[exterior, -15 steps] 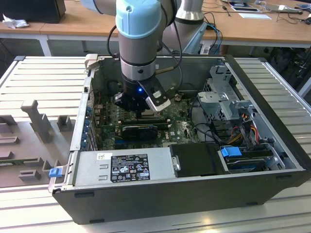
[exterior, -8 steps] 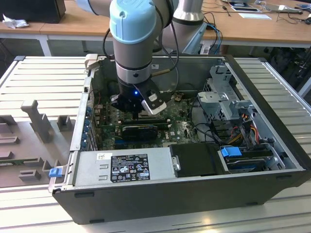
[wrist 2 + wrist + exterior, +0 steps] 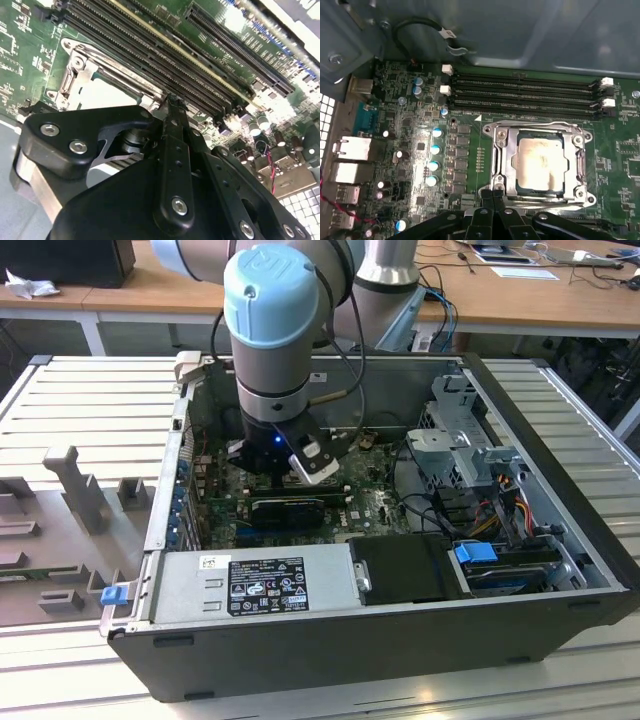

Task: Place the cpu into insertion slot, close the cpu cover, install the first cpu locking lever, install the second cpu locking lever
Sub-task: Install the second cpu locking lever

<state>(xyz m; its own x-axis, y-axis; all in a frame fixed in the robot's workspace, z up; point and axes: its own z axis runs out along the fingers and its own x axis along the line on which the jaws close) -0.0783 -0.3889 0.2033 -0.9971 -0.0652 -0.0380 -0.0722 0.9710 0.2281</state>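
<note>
The chip [image 3: 540, 161] sits in the socket [image 3: 540, 192] under the closed metal frame [image 3: 501, 160]; the claw [image 3: 492, 192], fingers together, hovers at its edge.

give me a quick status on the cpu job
Fingers together, holding nothing, at the socket's edge. Cpu seated in insertion slot, cpu cover down around it. Nothing in the way.

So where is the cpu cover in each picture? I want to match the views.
Exterior view: hidden beneath the arm's wrist, which hangs over the motherboard.
First wrist view: the cpu cover frames the cpu, next to the memory slots.
Second wrist view: the cpu cover lies beside those slots.
Shared landmark: the long black memory slots, in both wrist views.
</note>
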